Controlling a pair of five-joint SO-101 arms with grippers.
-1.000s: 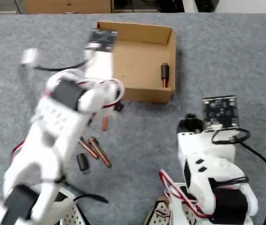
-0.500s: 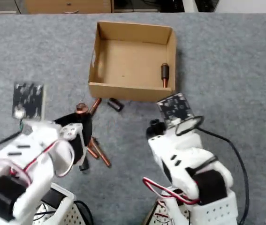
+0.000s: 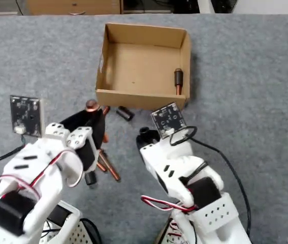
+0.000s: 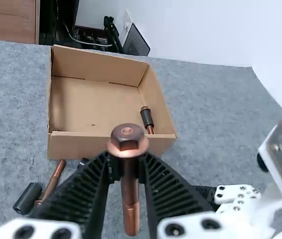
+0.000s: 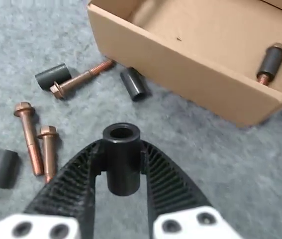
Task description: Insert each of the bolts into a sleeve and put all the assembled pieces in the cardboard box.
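Grey carpeted table (image 3: 245, 61), left tool (image 4: 127, 162) clamping upright bolt (image 4: 127, 140), right tool (image 5: 121, 155) clamping upright sleeve (image 5: 122, 172)

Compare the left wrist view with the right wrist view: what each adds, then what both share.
Left wrist view: a copper hex-head bolt upright in the left gripper. Right wrist view: a black cylindrical sleeve in the right gripper, and two copper bolts side by side on the grey carpet. Both: the open cardboard box holding one assembled bolt-and-sleeve piece.
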